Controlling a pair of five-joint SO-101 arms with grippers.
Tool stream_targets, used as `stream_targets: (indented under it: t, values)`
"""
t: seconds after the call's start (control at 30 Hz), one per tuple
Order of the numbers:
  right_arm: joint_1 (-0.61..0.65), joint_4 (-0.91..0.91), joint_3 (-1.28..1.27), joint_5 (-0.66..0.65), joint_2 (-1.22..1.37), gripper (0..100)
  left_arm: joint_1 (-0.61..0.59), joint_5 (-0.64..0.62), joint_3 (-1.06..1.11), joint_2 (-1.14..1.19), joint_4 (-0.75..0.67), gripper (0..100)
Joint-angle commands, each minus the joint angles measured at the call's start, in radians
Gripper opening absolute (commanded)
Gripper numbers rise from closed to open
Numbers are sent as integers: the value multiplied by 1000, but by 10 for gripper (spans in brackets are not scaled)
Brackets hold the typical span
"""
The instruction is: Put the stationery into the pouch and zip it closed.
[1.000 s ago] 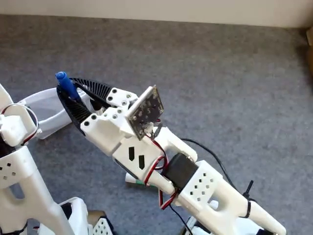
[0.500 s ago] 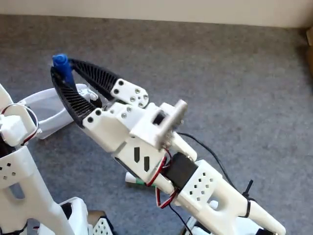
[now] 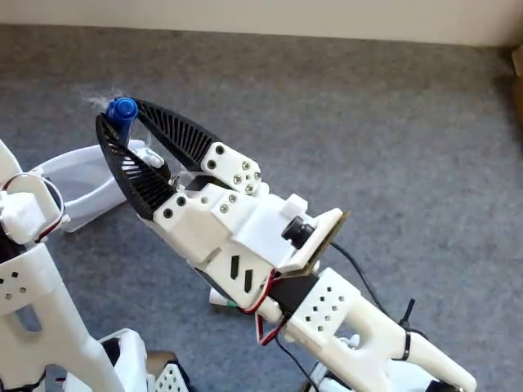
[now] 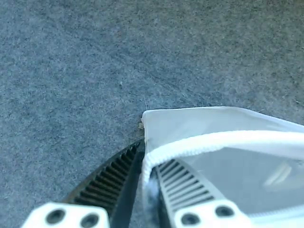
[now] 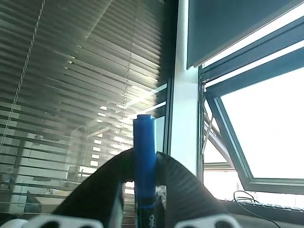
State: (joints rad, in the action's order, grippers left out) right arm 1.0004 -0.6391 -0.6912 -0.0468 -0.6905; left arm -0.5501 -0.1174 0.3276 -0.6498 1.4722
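The blue plastic pen [image 3: 122,109] is gripped between the black ribbed fingers of the right gripper [image 3: 121,119], whose jaws are clenched on its barrel. The rounded end of the pen sticks out past the fingertips. In the right wrist view the pen [image 5: 144,152] stands straight up between the two curved fingers of the gripper [image 5: 144,160], against slatted window blinds [image 5: 57,71] and a bright tilted window [image 5: 256,133]. So the pen is off the table, with none of it inside the pouch.

The white translucent zip pouch [image 3: 78,175] lies on the grey carpet-like table cover [image 3: 368,122]. In the high view it is just beside the pen and the right gripper's fingers. From that view it is not clear whether the pen is over the pouch's opening.

In the left wrist view the left gripper [image 4: 145,154] is pinched on the pouch's thick white rim [image 4: 213,139]. One black ribbed finger is outside the pouch, and the other shows through the thin pouch wall [image 4: 237,171].

The white plastic right arm [image 3: 270,245] crosses the middle of the table, with red and black wires along it. The white left arm [image 3: 33,286] stands at the near left. A small white and green object [image 3: 222,300] lies on the cover, partly under the right arm; what it is cannot be told.
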Motion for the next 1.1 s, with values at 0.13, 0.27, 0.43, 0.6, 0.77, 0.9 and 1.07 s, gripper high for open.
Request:
stream_targets:
  t: [0.13,0.27,0.43,0.6,0.77,0.9,1.07]
  values:
    - [10,-145,16,5,180,4,22,8,25,1,-8,7]
    - [8,-196,18,5,269,4,22,8,25,1,-8,7]
    - [10,-194,16,5,334,4,22,9,25,1,-9,7]
    - [22,-104,15,3,338,4,22,9,25,1,-9,7]
    - [22,179,56,3,338,4,22,9,25,1,-9,7]
    - [22,326,111,2,338,4,22,9,25,1,-9,7]
    - [27,390,125,-164,341,4,22,9,25,1,-9,7]
